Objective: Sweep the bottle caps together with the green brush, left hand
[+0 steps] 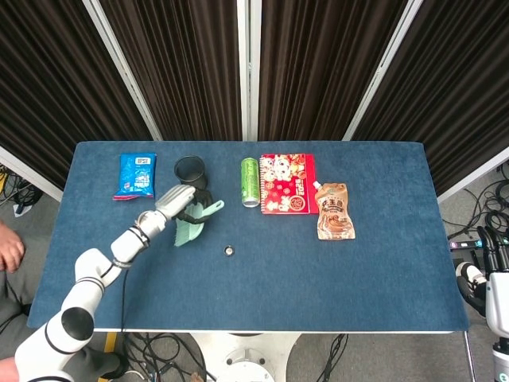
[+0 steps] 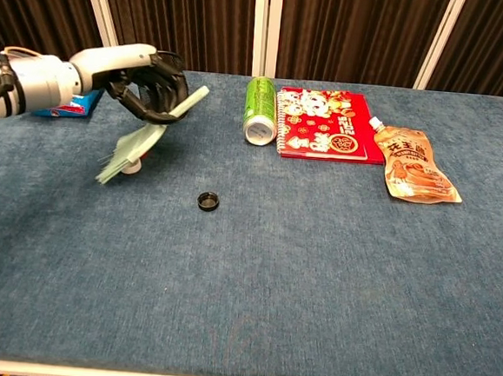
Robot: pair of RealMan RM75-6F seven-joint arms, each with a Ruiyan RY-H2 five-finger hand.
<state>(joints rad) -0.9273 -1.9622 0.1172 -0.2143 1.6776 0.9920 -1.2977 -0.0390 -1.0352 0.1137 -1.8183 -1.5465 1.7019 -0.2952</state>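
My left hand (image 1: 178, 204) (image 2: 145, 84) grips the green brush (image 1: 191, 228) (image 2: 138, 142) by its handle, in front of the black cup. The brush slants down to the left, bristles low over the table. A red bottle cap (image 2: 132, 168) peeks out from under the bristles in the chest view; the head view hides it. A black bottle cap (image 1: 229, 251) (image 2: 208, 201) lies apart, to the right and nearer the front edge. My right hand (image 1: 482, 272) hangs off the table's right end, fingers extended and holding nothing.
Along the back stand a blue packet (image 1: 137, 175) (image 2: 80, 102), a black cup (image 1: 191, 170), a lying green can (image 1: 250, 181) (image 2: 259, 109), a red notebook (image 1: 287, 183) (image 2: 324, 124) and a brown pouch (image 1: 334, 211) (image 2: 414, 167). The blue table (image 1: 318, 286) stretches forward.
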